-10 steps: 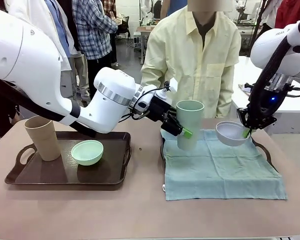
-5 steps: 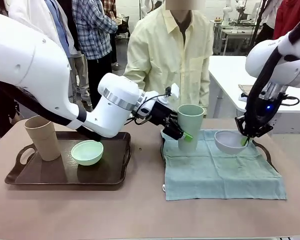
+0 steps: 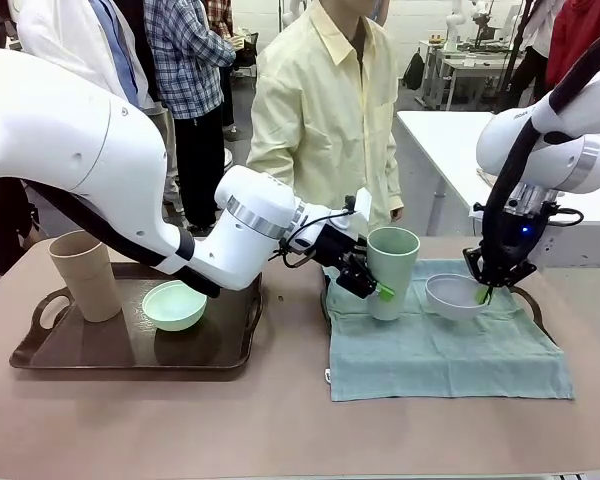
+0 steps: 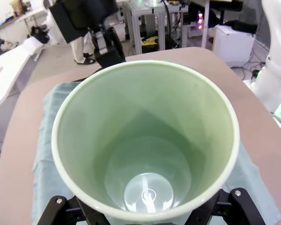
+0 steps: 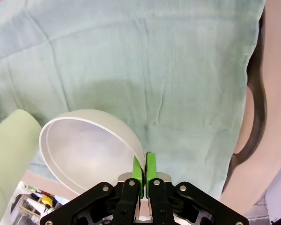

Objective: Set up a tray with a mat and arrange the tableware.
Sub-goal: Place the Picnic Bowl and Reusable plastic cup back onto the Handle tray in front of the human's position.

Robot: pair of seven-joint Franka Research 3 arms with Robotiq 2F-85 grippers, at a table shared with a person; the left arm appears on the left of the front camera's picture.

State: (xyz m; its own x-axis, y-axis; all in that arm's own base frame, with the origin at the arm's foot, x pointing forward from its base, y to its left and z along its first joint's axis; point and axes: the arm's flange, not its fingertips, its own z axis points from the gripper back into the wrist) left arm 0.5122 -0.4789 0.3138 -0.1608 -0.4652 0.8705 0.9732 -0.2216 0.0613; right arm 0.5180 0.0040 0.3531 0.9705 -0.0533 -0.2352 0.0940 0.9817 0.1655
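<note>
Lowered toward the mat: sage green cup, wall-clasped by left gripper, and white bowl, rim-pinched by right gripper; both judged rigid, slick, breakable.

Across your brown table you see a person in a pale yellow shirt, with a white table farther back.

Mat: near half free, far edge crowded
The mat's near half lies bare. At its far-left corner the left gripper clasps the sage green cup; toward its far right the right gripper pinches the white bowl by the rim. A narrow gap separates cup and bowl.
</note>
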